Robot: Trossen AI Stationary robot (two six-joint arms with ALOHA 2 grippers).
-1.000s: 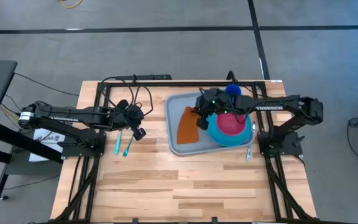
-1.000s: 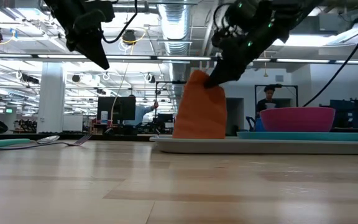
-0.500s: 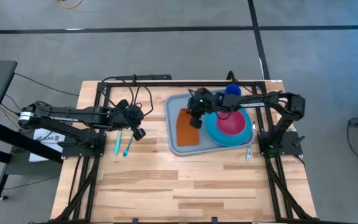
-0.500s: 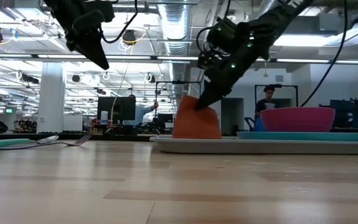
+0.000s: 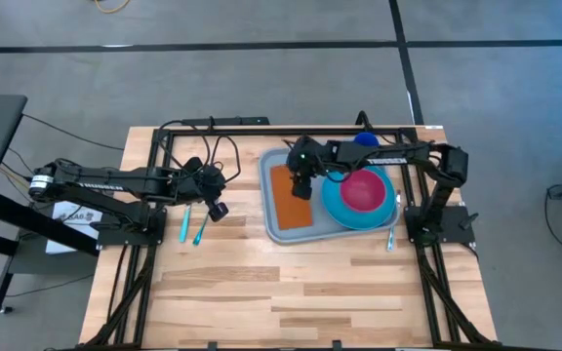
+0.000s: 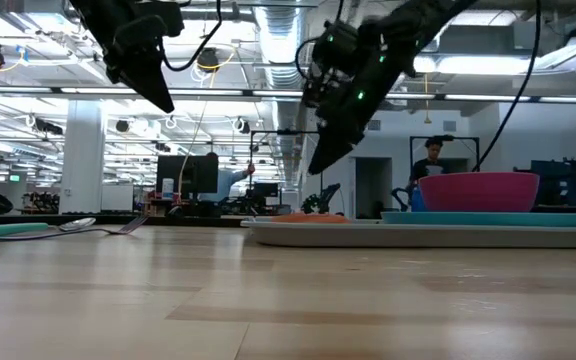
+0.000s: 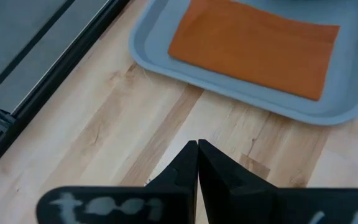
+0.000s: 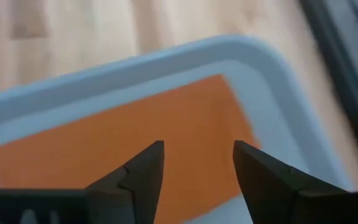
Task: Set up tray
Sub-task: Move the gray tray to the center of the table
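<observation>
**Napkin flat in tray, right gripper spread above it**

Near edge of the wooden table: bare planks.

Mid table, left side: left gripper hangs above the wood, fingers pressed together, nothing in them. In the left wrist view the two dark fingers meet in a point over the planks, short of the tray's rim. Just beside it on the table lie two teal utensils, side by side.

Mid table, right side: tray sits flat on the wood, well apart from the left gripper. Inside, on its left part, an orange napkin lies flat. On its right part a light-blue plate carries a pink bowl. A small utensil lies on the table just outside the tray's right rim.

Right gripper hovers over the napkin's far end, fingers spread, holding nothing. Low view shows it clear above the tray.

Far edge: a dark blue round object in the tray's far right part, partly hidden by the right arm.

Beyond the table, low view: a person in the room.
</observation>
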